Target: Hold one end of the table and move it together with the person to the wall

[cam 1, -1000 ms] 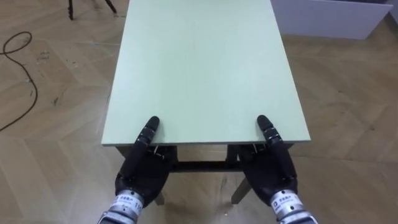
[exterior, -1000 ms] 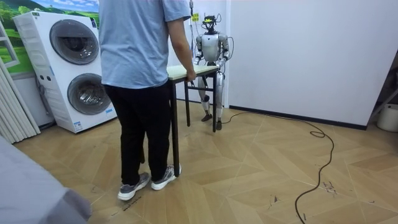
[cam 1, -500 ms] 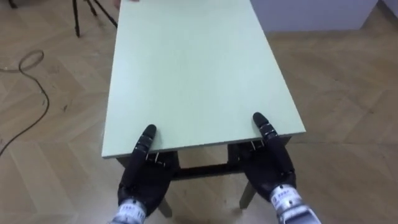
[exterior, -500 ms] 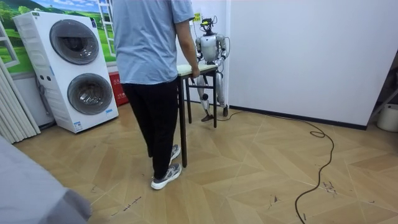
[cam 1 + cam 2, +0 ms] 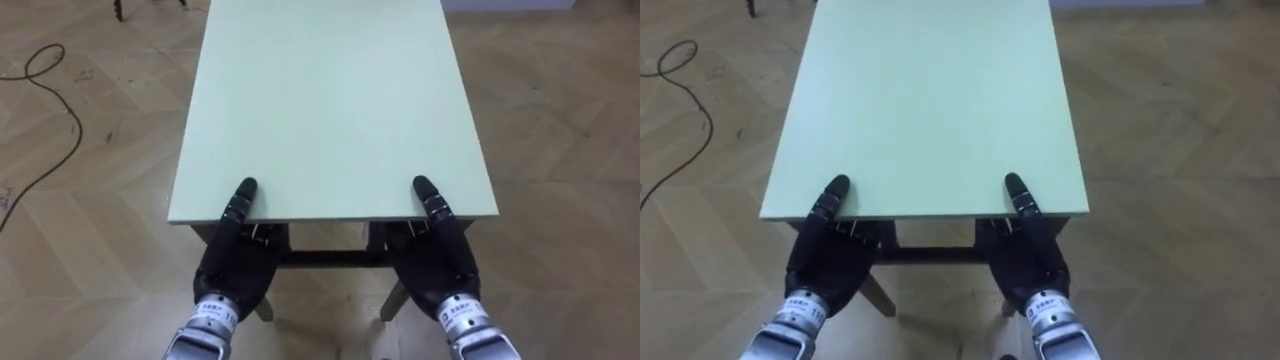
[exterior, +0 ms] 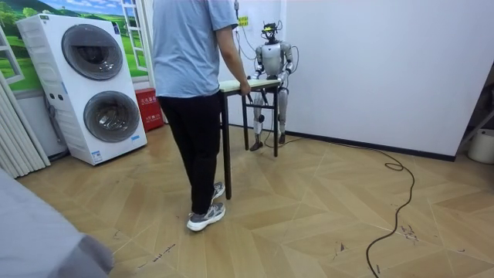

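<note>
— Left hand (image 5: pixel 235 272) and right hand (image 5: pixel 440 268): how do they sit?

— Each clamps the near edge of the table (image 5: pixel 330 100). The thumb lies flat on the pale green top, and the other fingers go under it, out of sight. One hand is by each near corner, well apart.

— And the far end?

— A person (image 6: pixel 193 85), back to the room camera, holds it with one hand (image 6: pixel 245 89). The top runs level between the two of them.

— Room to move?

— Bare wood floor (image 5: pixel 560 150) lies along both long edges. The robot stands close before the white wall (image 6: pixel 370 69). The stacked washing machines (image 6: pixel 89 85) are well off on the room view's left, and the floor on the room view's right lies open.

— Anything different from a second ago?

— Robot, table and person all stand farther toward the room view's right, and the person's feet have stepped along. Both hands grip the same spots on the edge.
</note>
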